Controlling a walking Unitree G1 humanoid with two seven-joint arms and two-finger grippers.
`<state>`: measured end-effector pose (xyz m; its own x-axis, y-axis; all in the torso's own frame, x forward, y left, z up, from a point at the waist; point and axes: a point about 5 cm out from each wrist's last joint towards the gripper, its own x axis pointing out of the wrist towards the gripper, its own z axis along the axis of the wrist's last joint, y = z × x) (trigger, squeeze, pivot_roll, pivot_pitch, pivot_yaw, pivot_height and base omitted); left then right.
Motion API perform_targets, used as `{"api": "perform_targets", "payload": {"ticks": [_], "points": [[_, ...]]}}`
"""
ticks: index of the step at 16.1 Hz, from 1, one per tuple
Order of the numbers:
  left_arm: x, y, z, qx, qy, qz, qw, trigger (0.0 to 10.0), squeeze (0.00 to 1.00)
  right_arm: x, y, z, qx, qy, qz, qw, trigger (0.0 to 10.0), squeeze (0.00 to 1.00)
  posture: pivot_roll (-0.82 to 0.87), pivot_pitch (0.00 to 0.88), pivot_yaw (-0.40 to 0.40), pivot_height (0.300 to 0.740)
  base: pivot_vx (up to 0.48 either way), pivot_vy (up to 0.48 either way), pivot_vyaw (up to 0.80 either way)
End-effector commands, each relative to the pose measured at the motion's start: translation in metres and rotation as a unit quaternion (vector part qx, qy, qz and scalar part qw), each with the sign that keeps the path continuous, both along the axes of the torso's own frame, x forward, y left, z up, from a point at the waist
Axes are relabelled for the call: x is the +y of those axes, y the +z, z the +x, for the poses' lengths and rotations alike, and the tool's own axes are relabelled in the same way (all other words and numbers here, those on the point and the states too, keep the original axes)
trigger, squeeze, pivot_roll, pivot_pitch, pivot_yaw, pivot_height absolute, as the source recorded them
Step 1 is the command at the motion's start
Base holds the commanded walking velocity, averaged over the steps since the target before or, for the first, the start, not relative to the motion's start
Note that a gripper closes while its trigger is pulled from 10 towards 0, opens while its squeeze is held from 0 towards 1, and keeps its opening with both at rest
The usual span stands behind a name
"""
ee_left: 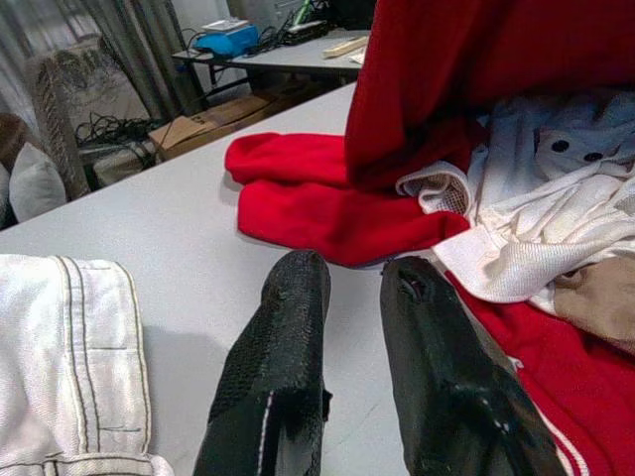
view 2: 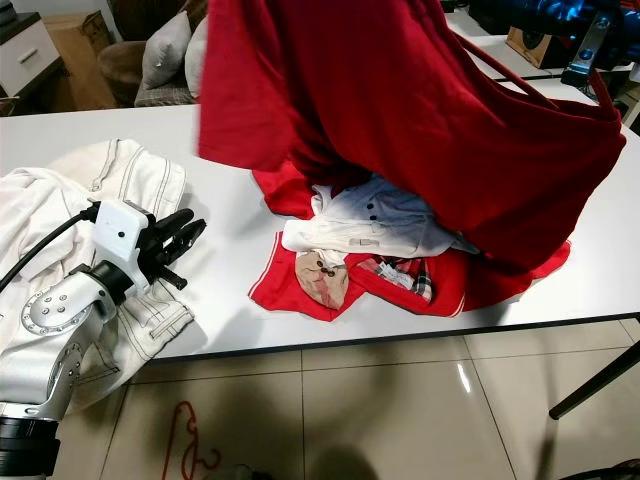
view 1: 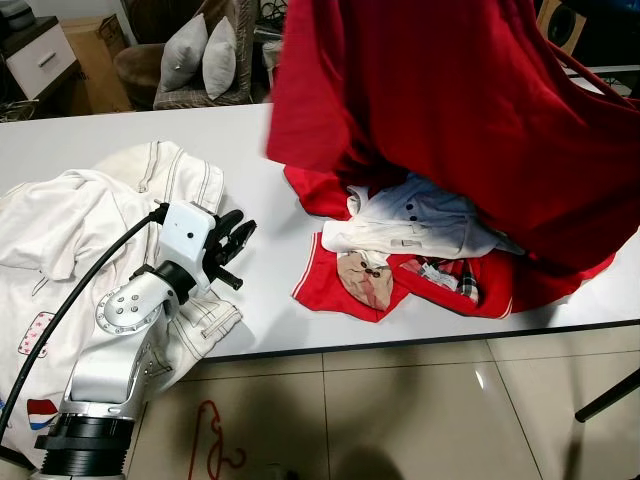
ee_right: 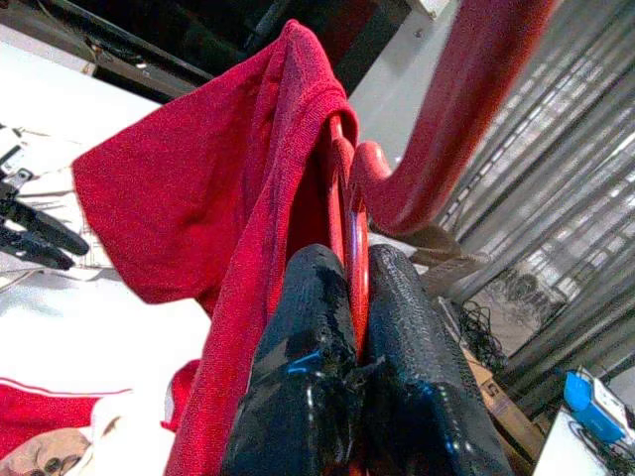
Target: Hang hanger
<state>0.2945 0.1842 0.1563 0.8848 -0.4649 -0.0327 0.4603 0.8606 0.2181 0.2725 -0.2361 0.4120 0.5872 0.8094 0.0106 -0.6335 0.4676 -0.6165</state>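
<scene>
Hanger (ee_right: 349, 213), red, carries a red shirt (view 1: 450, 110) and is pinched between the right gripper's (ee_right: 355, 288) closed black fingers; its hook (ee_right: 437, 149) curves up at 1 o'clock in the right wrist view. The shirt hangs over the white table (view 1: 120, 125), hiding the far side of a clothes heap (view 1: 420, 250) of white, red and plaid pieces. At 9 o'clock the left gripper (view 1: 235, 243) rests empty, fingers slightly parted, over white jeans (view 1: 185, 175). Another red hanger (view 1: 210, 440) lies on the tiled floor at 7 o'clock. Cushions (view 1: 200, 55) sit on a chair at 11 o'clock.
</scene>
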Motion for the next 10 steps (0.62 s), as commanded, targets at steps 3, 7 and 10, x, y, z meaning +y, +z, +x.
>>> {"api": "perform_targets", "payload": {"ticks": [3, 7, 10], "points": [[0.002, 0.004, 0.0, -0.007, 0.006, 0.004, 1.0, 10.0, 0.0, 0.001, 0.008, -0.007, -0.021, 0.008, -0.001, 1.0, 10.0, 0.0, -0.05, 0.0, 0.082, 0.74, 0.0, 0.0, 0.0], [0.0, 0.005, -0.005, 0.002, 0.01, 0.005, 1.0, 10.0, 0.0, 0.003, 0.01, -0.011, -0.019, 0.007, 0.008, 1.0, 10.0, 0.0, -0.05, 0.0, 0.082, 0.74, 0.0, 0.0, 0.0], [-0.015, 0.011, -0.011, 0.009, -0.006, 0.017, 1.0, 10.0, 0.0, 0.02, -0.02, -0.008, 0.018, -0.015, 0.065, 0.998, 10.0, 0.0, -0.03, 0.001, 0.092, 0.74, 0.0, 0.0, 0.0]]}}
